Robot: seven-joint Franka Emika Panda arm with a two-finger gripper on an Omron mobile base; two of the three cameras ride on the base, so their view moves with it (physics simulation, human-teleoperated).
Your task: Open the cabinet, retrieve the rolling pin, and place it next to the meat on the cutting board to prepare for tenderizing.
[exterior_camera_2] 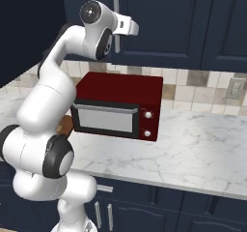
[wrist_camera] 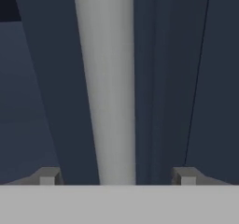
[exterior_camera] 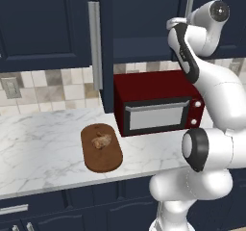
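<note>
Cabinet [exterior_camera_2: 159,23] handle [wrist_camera: 109,87] stands between my fingers [wrist_camera: 46,176], a silver bar running away from them, about midway between the two tips. My gripper [wrist_camera: 114,176] is spread wide, straddling the bar with nothing gripped yet. I judge the step is grasping this handle; I'd keep it centred between the tips while squeezing, then pull along the door's swing. Meat [exterior_camera: 101,140] lies on the cutting board [exterior_camera: 101,148] well below, beside the dark red microwave [exterior_camera: 158,102].
</note>
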